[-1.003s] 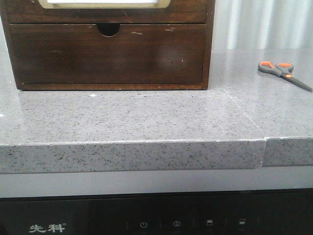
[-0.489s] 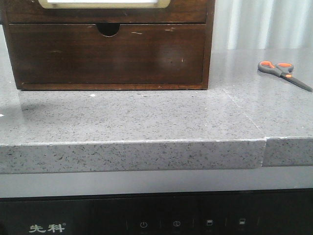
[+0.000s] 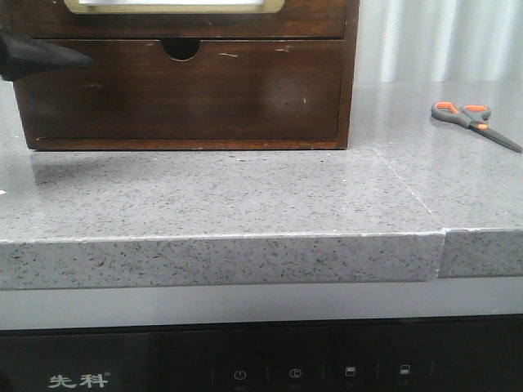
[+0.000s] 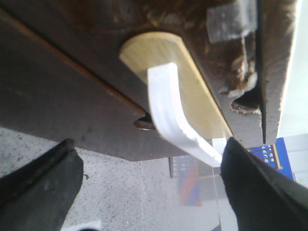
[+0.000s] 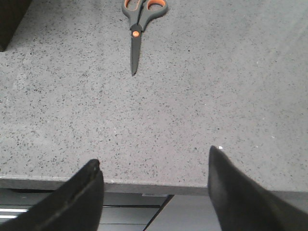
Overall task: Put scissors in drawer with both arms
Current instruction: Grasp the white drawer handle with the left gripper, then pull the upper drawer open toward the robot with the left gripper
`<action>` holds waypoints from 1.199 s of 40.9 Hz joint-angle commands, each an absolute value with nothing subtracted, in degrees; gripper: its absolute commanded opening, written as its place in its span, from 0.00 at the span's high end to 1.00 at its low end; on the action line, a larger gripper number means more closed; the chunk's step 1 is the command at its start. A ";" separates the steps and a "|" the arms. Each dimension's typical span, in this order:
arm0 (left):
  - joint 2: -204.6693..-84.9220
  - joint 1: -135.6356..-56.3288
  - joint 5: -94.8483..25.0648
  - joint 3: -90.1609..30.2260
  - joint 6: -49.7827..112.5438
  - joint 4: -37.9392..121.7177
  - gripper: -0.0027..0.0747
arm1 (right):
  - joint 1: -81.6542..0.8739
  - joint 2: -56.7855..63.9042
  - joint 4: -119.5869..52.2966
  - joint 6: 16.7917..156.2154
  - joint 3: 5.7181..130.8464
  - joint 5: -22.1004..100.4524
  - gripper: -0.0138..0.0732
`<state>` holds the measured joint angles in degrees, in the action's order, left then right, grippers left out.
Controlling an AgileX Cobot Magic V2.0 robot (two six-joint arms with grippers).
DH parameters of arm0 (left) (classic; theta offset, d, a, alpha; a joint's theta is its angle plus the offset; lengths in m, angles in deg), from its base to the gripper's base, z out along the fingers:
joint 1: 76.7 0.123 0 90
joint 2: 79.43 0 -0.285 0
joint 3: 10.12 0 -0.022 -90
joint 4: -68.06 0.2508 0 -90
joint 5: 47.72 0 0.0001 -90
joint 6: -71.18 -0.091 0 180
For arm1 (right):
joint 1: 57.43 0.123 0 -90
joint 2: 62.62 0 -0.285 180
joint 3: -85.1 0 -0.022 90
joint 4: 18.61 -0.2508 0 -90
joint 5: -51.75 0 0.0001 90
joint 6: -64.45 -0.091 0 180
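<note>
The scissors [image 3: 472, 118] lie flat on the grey counter at the far right, handles pointing left; they also show in the right wrist view [image 5: 140, 21]. The drawer [image 3: 176, 18] with the cream-rimmed white panel is shut at the top of the brown cabinet. My left gripper [image 3: 78, 58] comes in from the left edge, in front of the cabinet. In the left wrist view it [image 4: 151, 161] is open and empty, close to the drawer's panel [image 4: 161, 53]. My right gripper [image 5: 154, 166] is open and empty above the counter's front edge, well short of the scissors.
Below the panelled drawer is a plain brown drawer [image 3: 180, 94] with a half-round notch [image 3: 181, 49], shut. The counter [image 3: 245, 196] has a seam at the right [image 3: 441, 237] and a thick front edge. A black appliance panel [image 3: 245, 371] lies below.
My left gripper has come into the front view from the left edge; it was out of view before. The scissors and cabinet have not moved.
</note>
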<state>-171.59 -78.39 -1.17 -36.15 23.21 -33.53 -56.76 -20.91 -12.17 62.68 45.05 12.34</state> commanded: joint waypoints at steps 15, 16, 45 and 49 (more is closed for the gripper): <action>-174.84 -78.51 3.59 -28.15 22.86 -38.55 0.35 | -56.70 -20.47 -11.31 63.23 46.48 15.95 0.28; -174.84 -78.51 3.70 -28.15 22.86 -38.55 0.39 | -56.70 -20.47 -11.31 63.23 46.48 15.95 0.28; -171.68 -78.51 10.58 -32.58 20.43 -38.55 0.86 | -56.70 -20.47 -11.31 63.23 46.48 15.95 0.28; -168.88 -78.51 10.81 -36.67 19.15 -38.55 0.86 | -56.70 -20.47 -11.31 63.23 46.48 15.95 0.28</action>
<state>-174.14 -78.39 5.07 -34.95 23.90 -37.32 -56.76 -20.91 -12.17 62.68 45.05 12.34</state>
